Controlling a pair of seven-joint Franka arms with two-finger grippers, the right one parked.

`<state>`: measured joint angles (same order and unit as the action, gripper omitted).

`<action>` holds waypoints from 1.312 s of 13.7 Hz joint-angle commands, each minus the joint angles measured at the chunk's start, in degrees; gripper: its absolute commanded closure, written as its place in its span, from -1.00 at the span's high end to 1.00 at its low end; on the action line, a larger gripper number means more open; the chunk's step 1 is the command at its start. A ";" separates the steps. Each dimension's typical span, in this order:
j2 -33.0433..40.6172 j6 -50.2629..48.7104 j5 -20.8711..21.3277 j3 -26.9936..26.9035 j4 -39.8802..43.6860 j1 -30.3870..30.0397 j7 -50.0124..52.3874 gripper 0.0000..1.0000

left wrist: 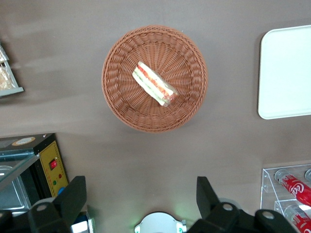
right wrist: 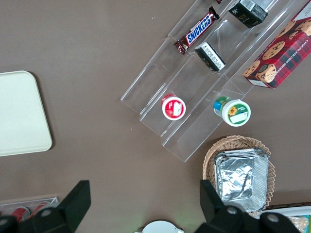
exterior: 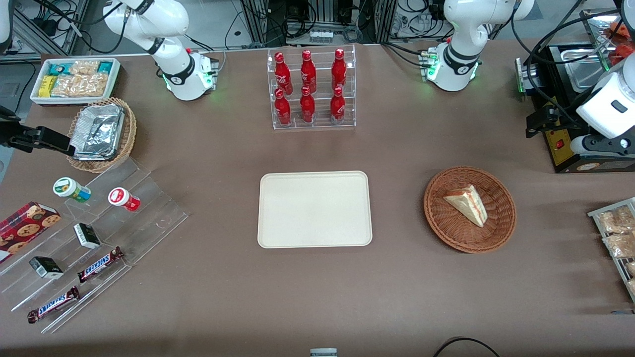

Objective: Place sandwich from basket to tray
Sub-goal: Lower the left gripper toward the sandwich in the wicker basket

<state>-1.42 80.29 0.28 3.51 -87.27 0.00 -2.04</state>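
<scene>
Reddish-brown woven basket (exterior: pixel 500 225), white sandwich (exterior: pixel 466 204) with red-green filling, cream tray (exterior: pixel 314 209), black gripper (left wrist: pixel 141 199).

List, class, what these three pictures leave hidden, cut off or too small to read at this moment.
- Gripper, open above the table beside the basket: left wrist view cuts off its body; front view shows the arm and fingers.
- Sandwich underside: hidden in both views, resting in the basket.
- Snack rack: cut by the front view's edge.
- Tray: partly cut off in both wrist views.

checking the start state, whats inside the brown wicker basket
One sandwich lies in the basket; what is under it is covered. The tool is above the table, open, holding nothing.
</scene>
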 commanded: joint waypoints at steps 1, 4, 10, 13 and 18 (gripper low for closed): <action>0.02 -1.46 1.12 0.79 0.44 -0.62 0.02 0.99; -1.74 -0.93 7.08 0.79 -0.43 1.57 0.37 0.99; -1.22 17.68 7.02 0.44 -16.93 1.84 23.20 0.98; -0.87 30.65 6.93 -0.26 -27.38 1.93 38.01 0.98; -1.91 52.12 7.02 -0.17 -40.51 3.25 55.90 0.98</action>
<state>-4.64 126.98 6.74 3.77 -123.54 2.53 49.06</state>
